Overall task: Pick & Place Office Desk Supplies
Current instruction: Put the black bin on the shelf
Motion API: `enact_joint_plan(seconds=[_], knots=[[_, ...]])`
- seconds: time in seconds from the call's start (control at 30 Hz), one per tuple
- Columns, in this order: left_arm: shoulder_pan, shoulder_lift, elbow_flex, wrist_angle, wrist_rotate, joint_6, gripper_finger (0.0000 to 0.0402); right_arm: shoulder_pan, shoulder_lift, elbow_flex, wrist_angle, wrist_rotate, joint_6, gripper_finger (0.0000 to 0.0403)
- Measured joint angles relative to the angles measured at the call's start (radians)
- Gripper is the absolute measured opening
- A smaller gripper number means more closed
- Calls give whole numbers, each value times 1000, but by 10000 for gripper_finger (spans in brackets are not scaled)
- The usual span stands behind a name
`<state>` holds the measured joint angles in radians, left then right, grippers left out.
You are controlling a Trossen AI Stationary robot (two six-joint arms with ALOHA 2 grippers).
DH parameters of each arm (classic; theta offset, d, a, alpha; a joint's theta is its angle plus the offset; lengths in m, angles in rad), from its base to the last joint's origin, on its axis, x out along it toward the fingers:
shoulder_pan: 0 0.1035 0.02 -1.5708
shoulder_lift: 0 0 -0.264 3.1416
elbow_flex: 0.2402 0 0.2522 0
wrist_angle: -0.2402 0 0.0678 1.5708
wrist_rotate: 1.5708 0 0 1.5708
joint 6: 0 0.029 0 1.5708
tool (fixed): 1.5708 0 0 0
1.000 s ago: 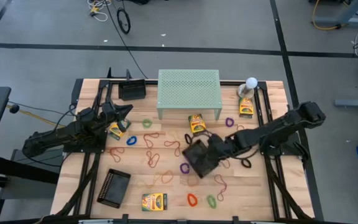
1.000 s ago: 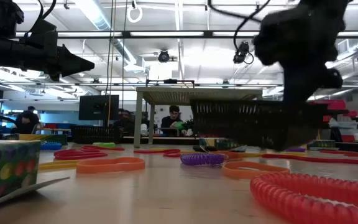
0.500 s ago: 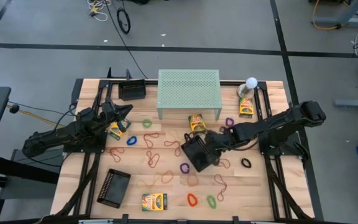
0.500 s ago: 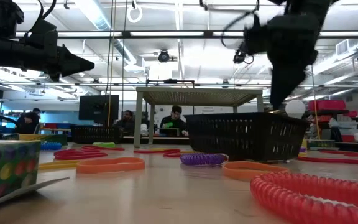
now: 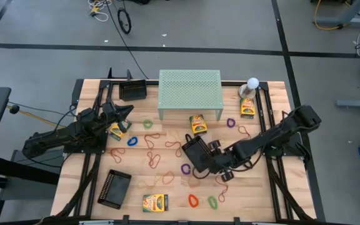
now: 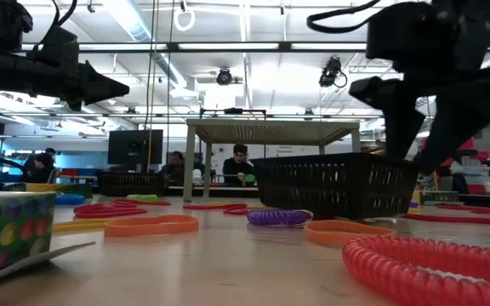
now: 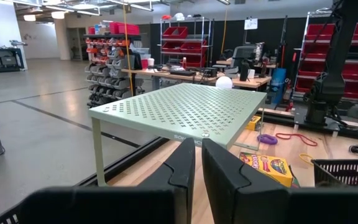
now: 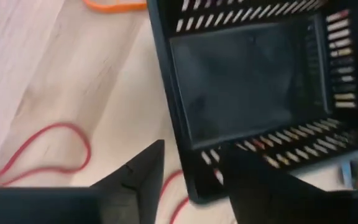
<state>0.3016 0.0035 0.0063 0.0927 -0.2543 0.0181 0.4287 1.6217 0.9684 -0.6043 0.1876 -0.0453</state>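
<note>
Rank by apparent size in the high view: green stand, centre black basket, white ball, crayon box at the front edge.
1. Green stand, clearly largest.
2. Black basket by the right gripper.
3. Crayon box.
4. White ball, smallest.
The overhead camera sees all of them at similar range, so the order looks safe.

From the left wrist, the left gripper [image 7: 196, 167] shows its two dark fingers [image 7: 180, 168] close together, only a narrow slit between them, nothing held. Straight ahead stands the pale green perforated stand [image 7: 185, 111] on the wooden table [image 7: 337, 145]. Beside its leg lies a yellow-and-green box [image 7: 267, 167]. Farther along sit a purple band [image 7: 266, 139], a red band [image 7: 299, 139] and a black band [image 7: 357, 149]. A black basket [image 7: 344, 172] edges in, and a white ball [image 7: 224, 81] peeks over the stand.
</note>
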Motion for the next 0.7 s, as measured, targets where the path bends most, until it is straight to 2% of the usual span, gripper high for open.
enact_joint_plan(seconds=[0.2, 0.4, 0.57, 0.7], knots=[[0, 0, 0, 0, 0, 0, 37, -12, 59, 0, 45, 0, -31, 100], [0, 0, 0, 0, 0, 0, 37, -18, 49, 26, 38, -15, -37, 16], [0, 0, 0, 0, 0, 0, 37, -26, 17, 95, 3, -26, -42, 14], [0, 0, 0, 0, 0, 0, 37, -59, 13, 205, -91, -21, -73, 6]])
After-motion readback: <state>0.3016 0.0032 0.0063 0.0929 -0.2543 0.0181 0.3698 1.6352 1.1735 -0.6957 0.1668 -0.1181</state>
